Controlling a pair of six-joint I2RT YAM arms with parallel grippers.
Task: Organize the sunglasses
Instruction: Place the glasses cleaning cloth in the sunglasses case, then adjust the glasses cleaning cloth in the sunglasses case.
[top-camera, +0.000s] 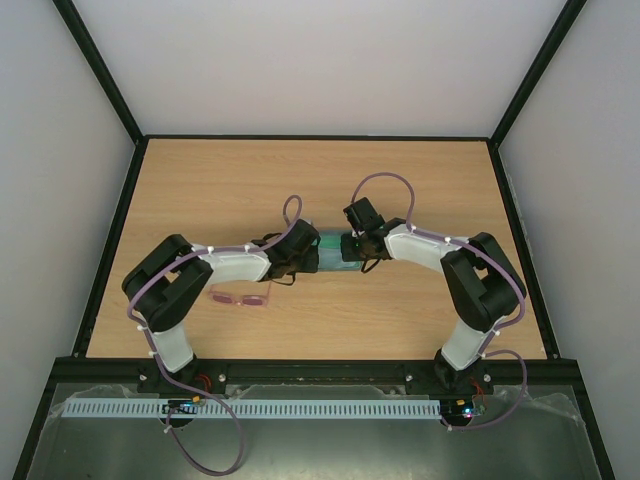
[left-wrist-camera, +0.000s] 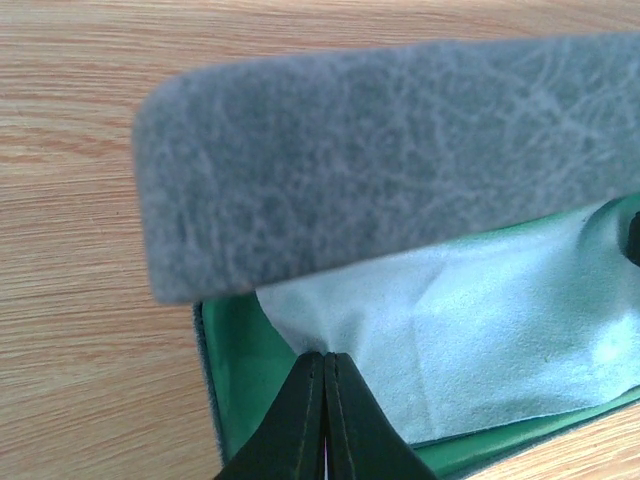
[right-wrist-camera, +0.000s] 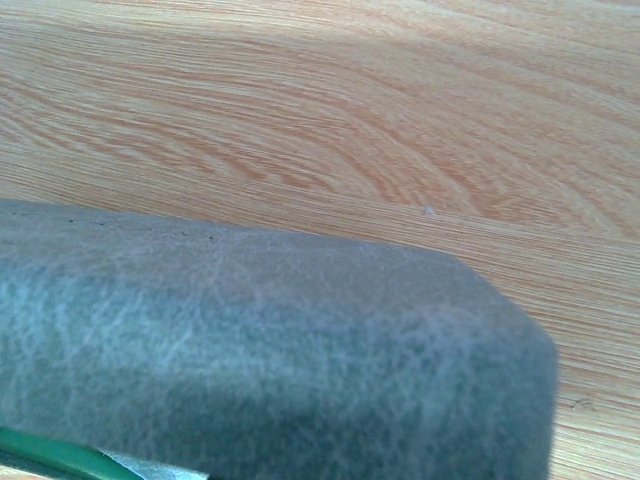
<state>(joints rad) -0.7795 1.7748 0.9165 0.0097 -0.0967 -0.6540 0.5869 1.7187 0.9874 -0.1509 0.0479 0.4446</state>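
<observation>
The pink sunglasses (top-camera: 240, 297) lie on the table by the left arm's forearm, apart from both grippers. The blue-grey case (top-camera: 333, 249) sits mid-table between the grippers. In the left wrist view its lid (left-wrist-camera: 380, 160) is raised over the green lining (left-wrist-camera: 235, 370) and a light blue cloth (left-wrist-camera: 480, 340) lies inside. My left gripper (left-wrist-camera: 325, 358) is shut, pinching the cloth's near edge; it also shows in the top view (top-camera: 308, 256). My right gripper (top-camera: 350, 246) is at the case's right end. Its fingers are hidden, and the lower part of its wrist view is filled by the lid (right-wrist-camera: 250, 350).
The wooden table (top-camera: 300, 180) has black frame rails along its sides and white walls beyond them. A strip of green lining and cloth (right-wrist-camera: 60, 458) shows under the lid in the right wrist view.
</observation>
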